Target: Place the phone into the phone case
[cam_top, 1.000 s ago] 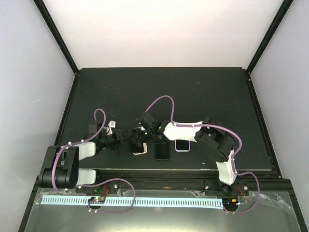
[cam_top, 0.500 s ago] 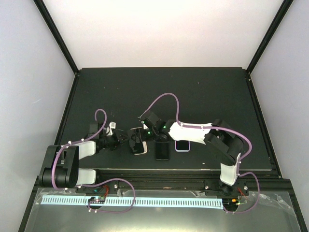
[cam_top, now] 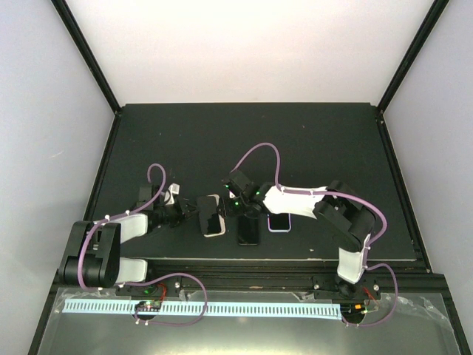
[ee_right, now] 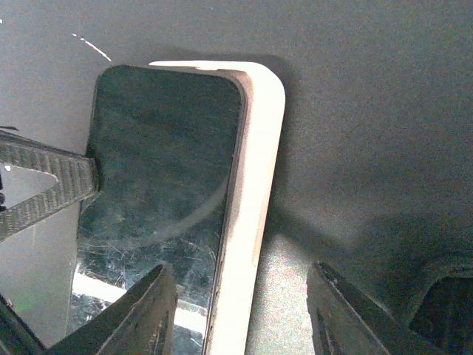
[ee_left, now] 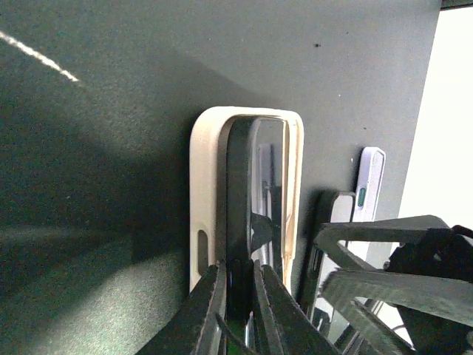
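Left claw (ee_left: 240,277): clenched to a narrow gap on the nearest edge of the black glass-fronted phone (ee_left: 238,192). Whether the case wall is pinched too cannot be told.
Left fingers (ee_left: 211,303): pressed to the phone from both sides. One of them is seen lying on the glass edge in the right wrist view.
Right claw (ee_right: 244,318): spread wide, with nothing held or touched. It is hung just above the long case wall on its own side.
Right fingers (ee_right: 148,310): one is placed over the phone glass, the other over bare table.
Phone position: laid in the cream rounded plastic phone case (ee_right: 259,148), between the two claws. The far and right-claw-side walls are seen wrapped round it. Full seating cannot be judged.
Crowding: a plain black slab handset (cam_top: 248,231) is set just beside the case, under the right claw's wrist. A lilac-rimmed handset (cam_top: 279,222) is set beyond it, partly covered by the right arm (cam_top: 295,198).
Open room: the matte black table top (cam_top: 295,140) is seen bare ahead of both claws up to its far edge.
Edges: the near table edge is close behind both claws. The side edges are well apart from them.
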Available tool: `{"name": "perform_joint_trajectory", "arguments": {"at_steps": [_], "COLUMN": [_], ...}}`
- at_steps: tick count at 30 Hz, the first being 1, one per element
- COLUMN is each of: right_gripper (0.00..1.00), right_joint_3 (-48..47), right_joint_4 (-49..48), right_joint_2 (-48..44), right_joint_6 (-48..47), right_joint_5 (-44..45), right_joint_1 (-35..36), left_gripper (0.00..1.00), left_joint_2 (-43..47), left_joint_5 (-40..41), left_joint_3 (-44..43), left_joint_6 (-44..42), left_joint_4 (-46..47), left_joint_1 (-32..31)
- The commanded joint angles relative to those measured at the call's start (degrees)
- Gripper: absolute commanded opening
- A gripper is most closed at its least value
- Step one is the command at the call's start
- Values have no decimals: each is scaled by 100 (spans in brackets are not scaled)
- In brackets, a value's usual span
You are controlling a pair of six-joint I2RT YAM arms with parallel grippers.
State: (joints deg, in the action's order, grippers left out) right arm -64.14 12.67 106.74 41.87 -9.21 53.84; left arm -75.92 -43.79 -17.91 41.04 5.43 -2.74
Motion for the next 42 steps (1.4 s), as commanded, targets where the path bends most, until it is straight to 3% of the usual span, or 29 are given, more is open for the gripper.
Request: {"name": "perform_joint_trajectory", "arguments": {"at_steps": [1, 19, 23, 32, 37, 42], "right_gripper": [44, 36, 35, 35, 34, 35], "right_joint_3": [-49, 181, 186, 352, 398, 457], "right_joint_4": [-93, -840, -788, -819, -921, -1046], "right_joint_2": [257, 322, 335, 188, 222, 186], "right_joint_6": [-10, 320, 299, 341, 392, 444], "right_joint_5": [11, -489, -445, -360, -436, -543], "right_joint_1": [1, -1, 3, -23, -23, -32], "left_gripper": [9, 9, 14, 38, 39, 33], "left_joint_2": [-27, -335, -116, 1024, 1251, 1252], "left_joint_5": [188, 1096, 1221, 1901, 1843, 1334], "left_joint_3": [-262, -480, -495, -766, -694, -419], "left_joint_6": [-192, 16, 38, -63, -148, -30], "left_joint_4": [-130, -200, -491, -1795, -1999, -1586], "left_joint_1": [-101, -855, -861, -851, -852, -872]}}
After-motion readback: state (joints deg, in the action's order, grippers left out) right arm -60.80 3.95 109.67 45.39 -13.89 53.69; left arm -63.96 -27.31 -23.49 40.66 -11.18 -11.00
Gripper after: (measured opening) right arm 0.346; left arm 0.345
